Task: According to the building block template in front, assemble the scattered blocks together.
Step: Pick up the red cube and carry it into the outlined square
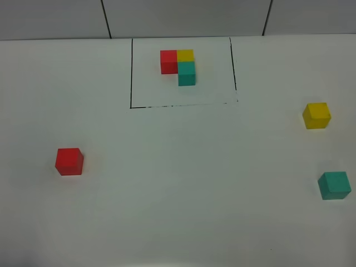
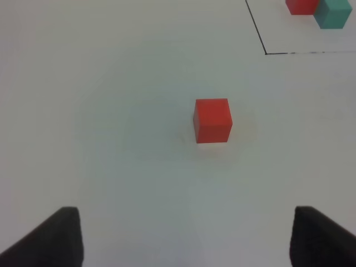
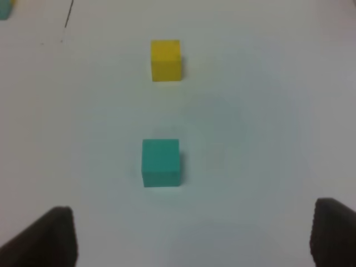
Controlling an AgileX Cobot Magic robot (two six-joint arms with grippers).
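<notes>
The left gripper (image 2: 186,236) has its two dark fingers (image 2: 53,239) spread wide, and nothing is between them. It is over the white desk (image 1: 178,211). The red cube (image 2: 212,120) sits on the desk ahead of it and touches neither finger.

The right gripper (image 3: 194,233) has its jaws spread wide too and holds nothing. The teal cube (image 3: 161,162) sits on the desk in front of it. The yellow cube (image 3: 166,60) sits past the teal one, in line with it, with a gap between them.

From high up, the red cube is alone near the left edge of the desk. The yellow and teal cubes are near the right edge, and the teal one is closer to the near edge.

The building block template (image 1: 179,65) sits by the middle of the far edge, inside a thin black frame (image 1: 131,72) drawn on the desk. Its red block is on the left and touches its yellow block. Its teal block touches the yellow one on the near side, so the three make an L. The near line of the frame is faint and broken.
</notes>
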